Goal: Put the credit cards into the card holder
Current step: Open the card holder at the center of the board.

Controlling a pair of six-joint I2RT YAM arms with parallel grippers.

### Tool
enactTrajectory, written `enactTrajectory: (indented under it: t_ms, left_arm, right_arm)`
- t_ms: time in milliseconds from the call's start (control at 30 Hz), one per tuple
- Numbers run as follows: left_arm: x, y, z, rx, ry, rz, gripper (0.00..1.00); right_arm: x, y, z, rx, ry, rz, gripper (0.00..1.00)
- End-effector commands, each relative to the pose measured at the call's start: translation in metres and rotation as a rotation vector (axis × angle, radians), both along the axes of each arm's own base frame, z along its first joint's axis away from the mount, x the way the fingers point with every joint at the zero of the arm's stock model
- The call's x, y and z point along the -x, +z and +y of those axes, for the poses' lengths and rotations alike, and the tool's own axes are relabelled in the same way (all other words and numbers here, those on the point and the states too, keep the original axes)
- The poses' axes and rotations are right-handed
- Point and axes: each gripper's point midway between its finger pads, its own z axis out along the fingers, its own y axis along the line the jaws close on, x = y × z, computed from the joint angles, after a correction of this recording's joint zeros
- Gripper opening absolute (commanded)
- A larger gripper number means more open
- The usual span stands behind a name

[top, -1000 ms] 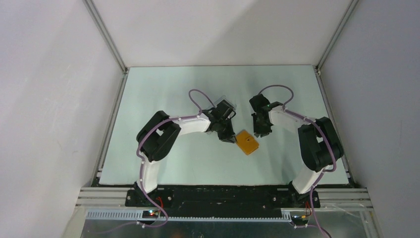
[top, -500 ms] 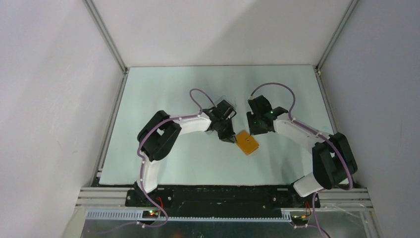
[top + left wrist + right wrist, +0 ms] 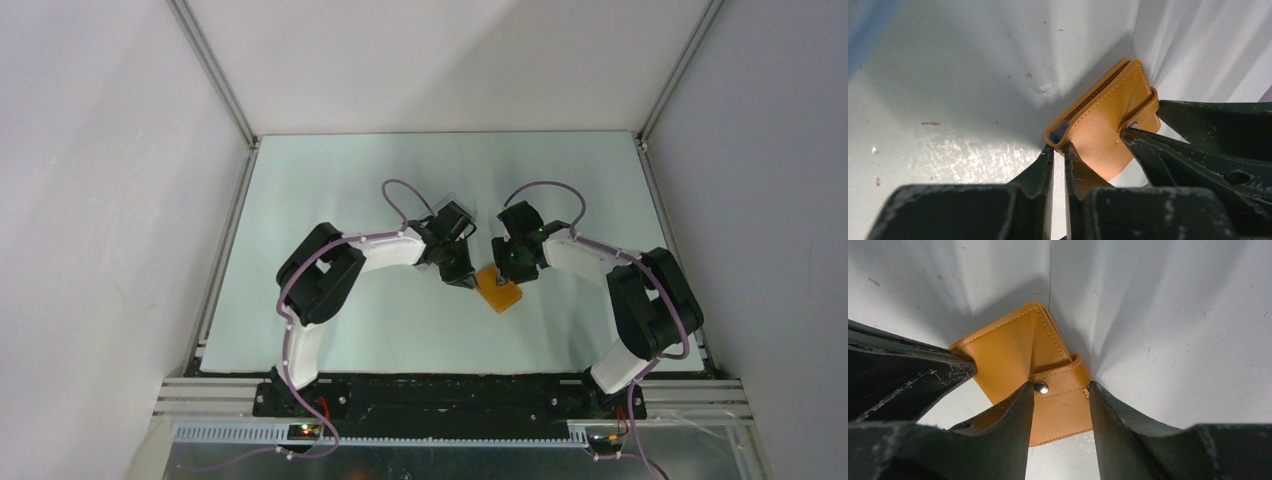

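The small orange-tan leather card holder (image 3: 499, 290) lies folded on the pale green counter (image 3: 350, 180), between the two arms. The left end effector (image 3: 1059, 150) is almost closed and pinches one corner of the card holder. The right end effector (image 3: 1061, 386) stands about half open, with its fingers on both sides of the closing strap (image 3: 1063, 374) that carries the round metal snap (image 3: 1041, 387); it grips nothing. I see no loose credit cards in any view. A bluish edge (image 3: 1060, 133) shows in the holder's mouth, maybe a card already inside. So I judge the task to be far along, but whether all cards are in, I cannot tell.
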Motion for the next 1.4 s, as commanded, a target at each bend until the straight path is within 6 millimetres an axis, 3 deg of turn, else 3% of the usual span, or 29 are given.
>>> enactTrajectory:
  t_ms: [0,333,700,800,1000,1067,1233,1367]
  left_arm:
    - [0.038,-0.078,0.082,-0.365,-0.017,0.117,0.0]
    - [0.037,-0.078,0.08,-0.363,-0.023,0.115,0.0]
    - [0.037,-0.079,0.08,-0.363,-0.025,0.116,0.0]
    - [0.037,-0.08,0.08,-0.365,-0.025,0.118,0.0]
    - [0.038,-0.081,0.08,-0.365,-0.026,0.121,0.0]
    - [0.037,-0.081,0.08,-0.365,-0.026,0.12,0.0]
    - [0.037,-0.081,0.08,-0.365,-0.028,0.121,0.0]
    - [0.038,-0.082,0.08,-0.365,-0.029,0.122,0.0]
  right_arm:
    - [-0.003,-0.001,0.011,-0.033,0.008,-0.006,0.5]
    - [-0.006,-0.017,0.015,0.027,0.03,0.01,0.54]
    - [-0.018,-0.028,-0.016,0.276,-0.031,-0.017,0.37]
    - [-0.024,-0.02,-0.023,0.353,-0.039,-0.065,0.4]
    - [-0.031,-0.003,-0.026,0.437,-0.077,-0.169,0.6]
    - [-0.034,0.001,-0.029,0.45,-0.09,-0.189,0.62]
    - [-0.04,0.006,-0.033,0.464,-0.102,-0.218,0.62]
    - [-0.041,0.002,-0.037,0.462,-0.1,-0.199,0.54]
